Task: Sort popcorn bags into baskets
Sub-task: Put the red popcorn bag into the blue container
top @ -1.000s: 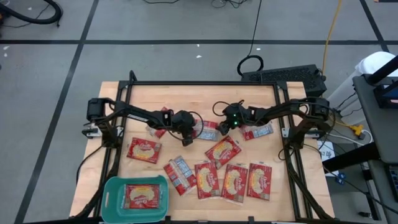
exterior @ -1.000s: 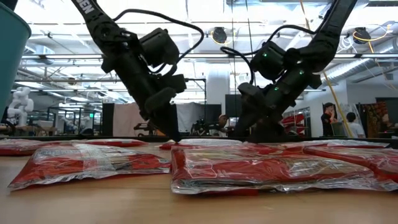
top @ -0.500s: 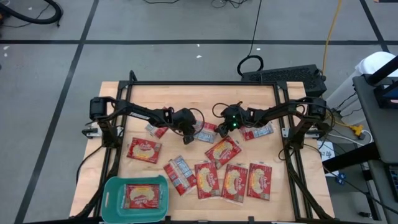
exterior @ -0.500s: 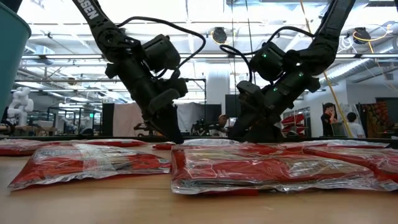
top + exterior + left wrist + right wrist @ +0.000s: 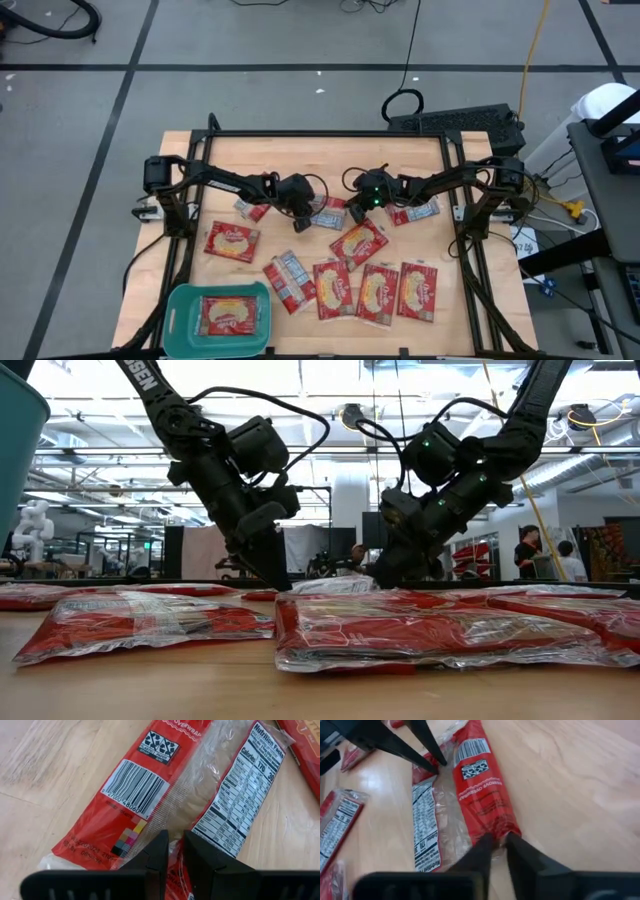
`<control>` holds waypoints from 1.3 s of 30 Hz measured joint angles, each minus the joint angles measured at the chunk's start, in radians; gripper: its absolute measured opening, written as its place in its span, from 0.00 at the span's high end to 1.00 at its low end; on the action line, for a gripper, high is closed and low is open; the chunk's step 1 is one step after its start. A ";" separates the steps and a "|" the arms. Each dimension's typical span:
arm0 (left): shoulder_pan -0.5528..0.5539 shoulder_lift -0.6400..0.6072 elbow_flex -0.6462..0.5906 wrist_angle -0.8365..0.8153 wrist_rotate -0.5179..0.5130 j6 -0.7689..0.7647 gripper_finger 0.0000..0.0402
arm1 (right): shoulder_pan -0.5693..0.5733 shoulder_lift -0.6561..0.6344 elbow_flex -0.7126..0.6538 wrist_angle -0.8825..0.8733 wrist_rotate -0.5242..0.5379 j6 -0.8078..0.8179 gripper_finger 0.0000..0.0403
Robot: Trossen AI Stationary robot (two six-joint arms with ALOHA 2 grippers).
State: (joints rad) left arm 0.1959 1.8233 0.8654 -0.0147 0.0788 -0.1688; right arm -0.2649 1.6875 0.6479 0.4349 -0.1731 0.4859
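One popcorn bag [image 5: 328, 213] lies back up, barcode and nutrition panel showing, at the table's middle between my two grippers. My left gripper [image 5: 303, 224] is shut on its left end and my right gripper [image 5: 352, 213] on its right end. Several more red popcorn bags lie flat on the wood nearer the front edge, among them one [image 5: 358, 243] just in front of the held bag. The teal basket [image 5: 180, 300] stands at the front left corner with one bag [image 5: 232, 313] lying in it. My left gripper pinches the bag's left end at its clear middle strip [image 5: 172, 826] between the two fingers. The fingers slant down from the table's left, along the bag. That end stays low at the table. My right gripper pinches the bag's opposite end edge [image 5: 495, 834] between its two fingers, slanting down from the table's right, along the bag. In the low view that end [image 5: 335, 584] is bunched and a little raised off the wood.
Two bags [image 5: 415, 212] [image 5: 252, 208] lie beside the arms at right and left. A row of bags [image 5: 378, 293] fills the front middle, and another bag [image 5: 232, 241] lies at the left. Bare wood shows along the far edge. Black frame rails border the table.
My right gripper has shut on the bag's right end and rolled somewhat at the wrist; that end now stands bunched and slightly raised where it lay flat. My left gripper has tipped a little and stayed shut on the left end.
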 joint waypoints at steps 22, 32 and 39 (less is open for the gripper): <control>-0.011 -0.429 0.006 -0.133 -0.044 0.202 0.60 | 0.054 -0.108 0.006 0.112 0.042 -0.526 1.00; -0.011 -0.260 0.004 -0.148 -0.029 0.160 0.21 | 0.116 -0.108 0.005 0.157 0.099 -0.630 1.00; -0.027 -0.212 0.006 -0.110 0.182 0.168 0.43 | 0.123 -0.108 0.005 0.197 0.125 -0.648 1.00</control>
State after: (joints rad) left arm 0.1690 1.6108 0.8715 -0.1246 0.2607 -0.0005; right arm -0.1417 1.5795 0.6533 0.6322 -0.0483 -0.1623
